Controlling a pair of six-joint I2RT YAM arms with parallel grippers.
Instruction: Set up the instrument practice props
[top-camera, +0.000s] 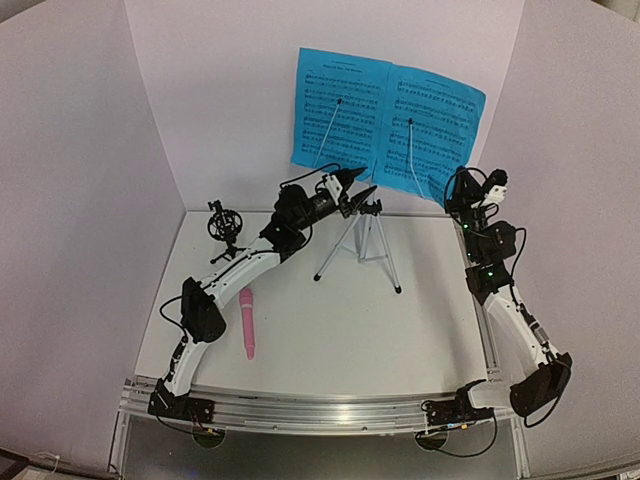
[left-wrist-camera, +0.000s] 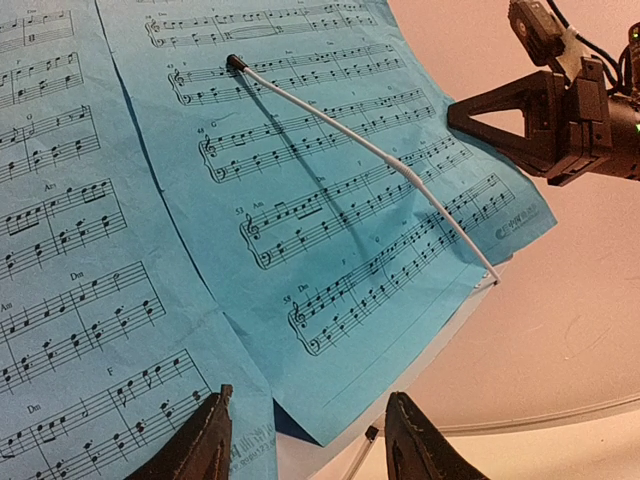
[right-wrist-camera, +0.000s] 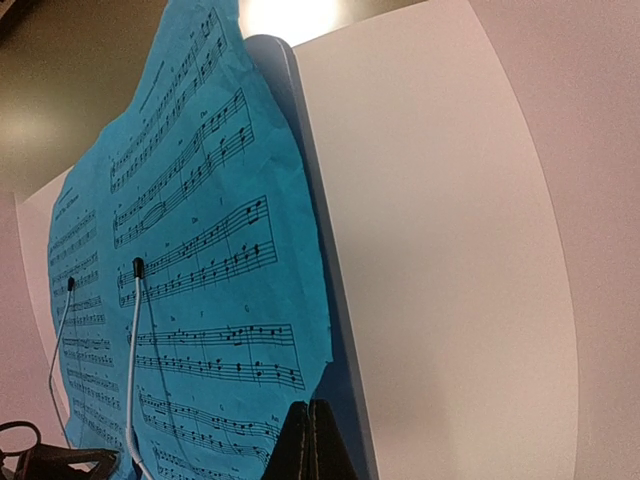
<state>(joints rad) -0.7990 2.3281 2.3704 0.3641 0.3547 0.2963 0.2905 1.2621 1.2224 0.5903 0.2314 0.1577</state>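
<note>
The music stand (top-camera: 358, 245) stands at the back of the table (top-camera: 420, 320) on its splayed silver legs; it looks light and top-heavy with that wide desk up high, so I would expect a shove at the top to tip it, and the post or leg hub seems the safer place to take it. The two blue pages (top-camera: 335, 110) lie open on the desk, each under a thin white wire arm (left-wrist-camera: 350, 140); they are limp, creased paper that will tear or slide if pinched hard, best nudged flat at a lower corner. The left gripper (left-wrist-camera: 308, 400) hangs at the pages' bottom edge, jaws about half parted and clamping nothing that I can see; the right gripper (right-wrist-camera: 310, 440) is closed on the right page's edge, near its lower right corner. The pink microphone (top-camera: 246, 322) lies flat near the left arm, slim, rigid and probably smooth; mid-barrel is the grip. The small black mic holder (top-camera: 225, 222) stands at the back left, light and spindly, easily knocked.
</note>
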